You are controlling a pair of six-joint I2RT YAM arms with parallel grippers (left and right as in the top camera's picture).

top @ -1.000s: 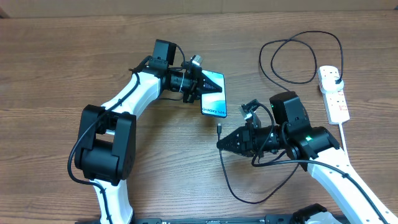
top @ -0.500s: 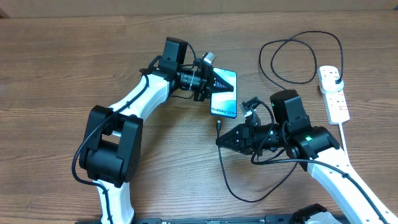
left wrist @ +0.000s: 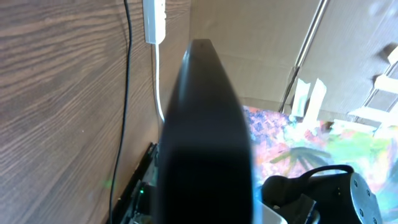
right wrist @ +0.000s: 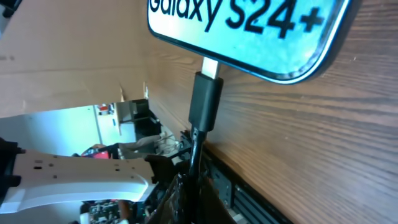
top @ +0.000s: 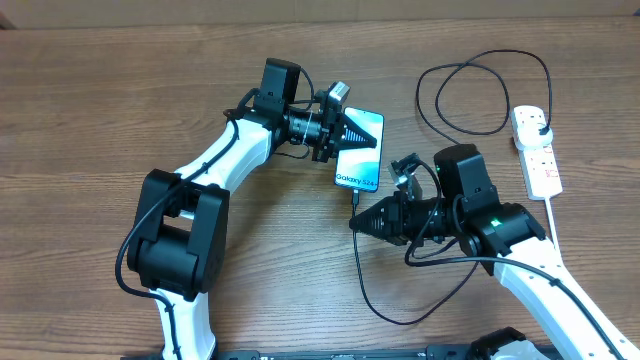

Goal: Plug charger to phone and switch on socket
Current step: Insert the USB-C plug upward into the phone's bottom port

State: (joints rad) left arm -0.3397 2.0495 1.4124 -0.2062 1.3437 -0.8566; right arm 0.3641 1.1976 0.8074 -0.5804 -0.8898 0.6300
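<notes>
Plugging step. Left hand (top: 343, 134) clamped on phone (top: 361, 155), mid-table toward far edge; right hand (top: 360, 222) pinching charger (right wrist: 205, 102), tip at port, seemingly partly in. Next: push home, then switch socket (top: 537, 150), right edge.

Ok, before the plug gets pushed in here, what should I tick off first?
1. Hold on phone by left gripper: ok, clamped across its middle.
2. Hold on charger by right gripper: ok, cable gripped just behind the plug.
3. Line-up of plug with the phone's bottom edge: ok, the tip meets the edge in the right wrist view.
4. Full seating of plug: not ok, bare metal shows at the tip.
5. Adapter in socket: cannot tell, something dark sits at its far end.
6. Switch on socket: cannot tell, too small.
</notes>
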